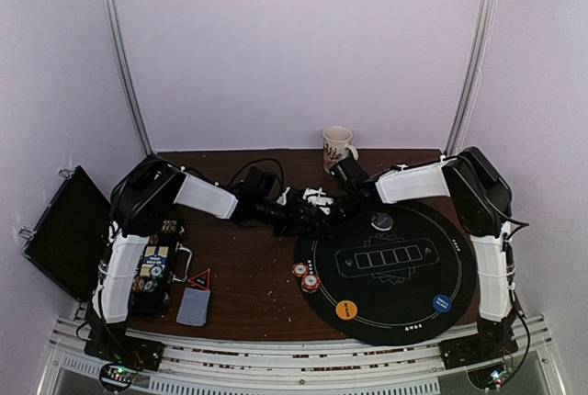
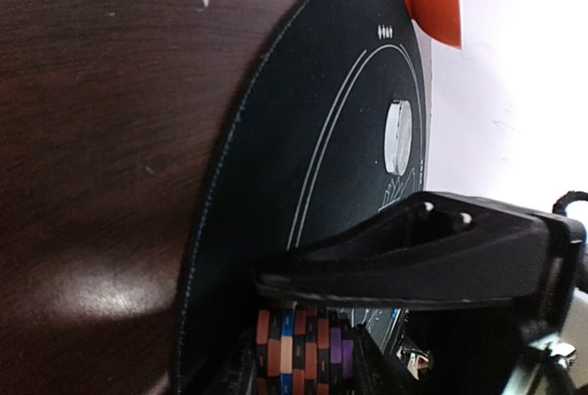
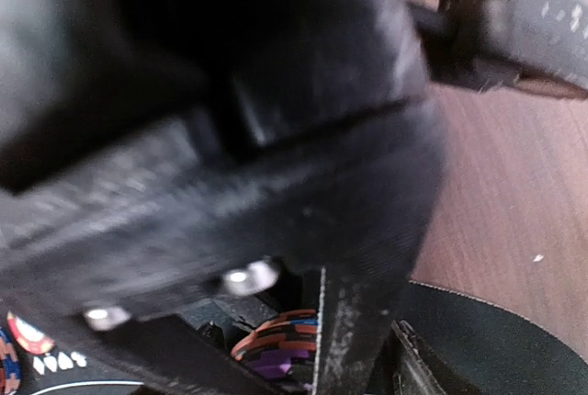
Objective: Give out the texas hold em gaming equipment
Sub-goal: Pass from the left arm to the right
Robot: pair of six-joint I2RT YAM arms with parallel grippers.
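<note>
1. At the far left rim of the round black mat [image 1: 404,299], the two grippers meet tip to tip just above the table.
2. The left gripper [image 1: 289,214] has its jaws pressed in on a short stack of chips [image 2: 296,351] striped orange, black, blue and purple. The stack shows only at the bottom edge of the left wrist view and is cut off below.
3. The right gripper [image 1: 326,204] has one dark finger [image 2: 413,271] lying across just above that stack. I cannot tell whether its jaws are spread or pinching. A blurred black body close to the lens fills most of the right wrist view, with a sliver of the stack beneath.
4. Two red-and-white chips [image 1: 305,276] lie touching on the mat's left edge, nearer than the grippers.
5. Also on the mat are a clear-grey button [image 1: 381,220] just right of the grippers, an orange button [image 1: 345,309] near left and a blue button [image 1: 442,303] near right.
6. A deck of grey-blue cards [image 1: 194,306] rests on the wooden table [image 1: 248,266], well left of the mat. A small red triangle [image 1: 199,277] sits just beyond the deck.
7. An open black case [image 1: 60,230] sits at the table's left edge. Its tray [image 1: 154,266] holds rows of chips and is partly hidden by the left arm.
8. A white patterned mug [image 1: 338,147] stands upright at the far edge; its inside cannot be seen.
</note>
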